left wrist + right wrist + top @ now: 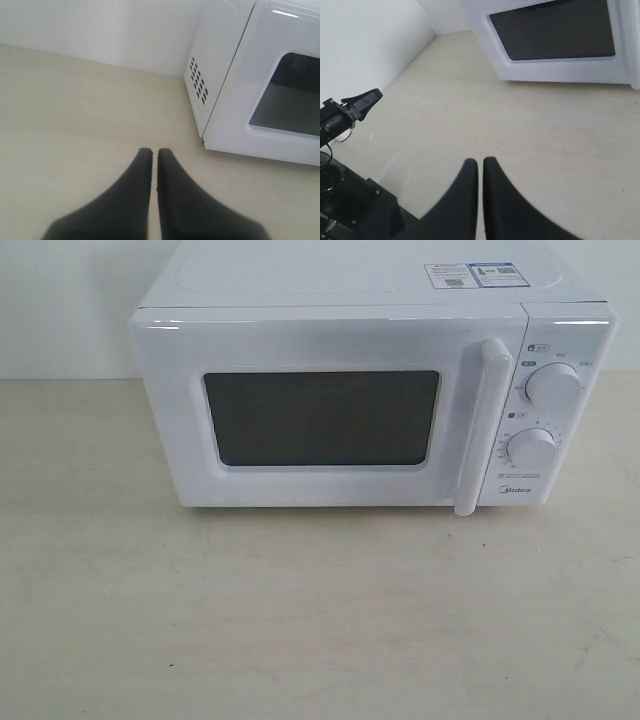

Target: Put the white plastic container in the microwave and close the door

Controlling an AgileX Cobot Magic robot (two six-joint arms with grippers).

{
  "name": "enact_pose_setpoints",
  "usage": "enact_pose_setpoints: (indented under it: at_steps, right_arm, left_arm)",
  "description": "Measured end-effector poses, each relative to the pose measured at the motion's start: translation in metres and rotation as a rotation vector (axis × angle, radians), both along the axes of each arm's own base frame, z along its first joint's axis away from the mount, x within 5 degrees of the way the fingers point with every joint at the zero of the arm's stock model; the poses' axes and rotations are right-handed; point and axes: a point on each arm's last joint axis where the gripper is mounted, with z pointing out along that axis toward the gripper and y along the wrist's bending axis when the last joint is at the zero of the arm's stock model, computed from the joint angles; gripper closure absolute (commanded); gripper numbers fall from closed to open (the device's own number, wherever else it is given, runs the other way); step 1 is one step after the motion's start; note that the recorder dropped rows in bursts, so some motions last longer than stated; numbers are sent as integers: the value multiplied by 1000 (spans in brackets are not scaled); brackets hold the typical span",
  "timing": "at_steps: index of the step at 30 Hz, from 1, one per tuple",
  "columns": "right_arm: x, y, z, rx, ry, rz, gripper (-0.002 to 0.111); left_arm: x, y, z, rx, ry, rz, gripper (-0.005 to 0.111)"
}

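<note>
The white microwave (350, 390) stands at the back of the table, its door (330, 415) shut, with the long vertical handle (478, 425) to the right of the dark window. The white plastic container shows in no view. Neither gripper appears in the exterior view. In the left wrist view my left gripper (154, 151) is shut with nothing in it, over bare tabletop short of the microwave's (250, 75) left front corner. In the right wrist view my right gripper (480, 161) is shut and empty above the table, well in front of the door (555, 37).
Two round dials (552, 385) sit on the microwave's right panel. A white wall (100, 30) runs behind the beige table (300, 620). Black arm hardware (350, 200) shows at one edge of the right wrist view.
</note>
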Motion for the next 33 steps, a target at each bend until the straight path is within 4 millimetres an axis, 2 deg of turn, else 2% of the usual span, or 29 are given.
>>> enact_pose_setpoints:
  at_steps: [3, 7, 10, 16, 20, 25, 29, 33]
  right_arm:
    - [5, -1, 7, 25, -96, -40, 109]
    - [15, -8, 35, 132, -409, -232, 109]
    - [15, -13, 49, 135, -593, -352, 109]
    - [17, -16, 57, 62, -756, -501, 109]
    - [35, -16, 34, 70, -728, -561, 109]
    - [63, -17, -16, 145, -604, -620, 109]
    - [75, -18, -49, 111, -551, -653, 109]
    - [81, -18, -72, 34, -516, -653, 109]
  left_arm:
    - [0, 0, 0, 0, 0, 0, 102]
    - [0, 0, 0, 0, 0, 0, 102]
    - [0, 0, 0, 0, 0, 0, 102]
    - [0, 0, 0, 0, 0, 0, 102]
    - [0, 0, 0, 0, 0, 0, 102]
    - [0, 0, 0, 0, 0, 0, 102]
    - [0, 0, 0, 0, 0, 0, 102]
    - [0, 0, 0, 0, 0, 0, 102]
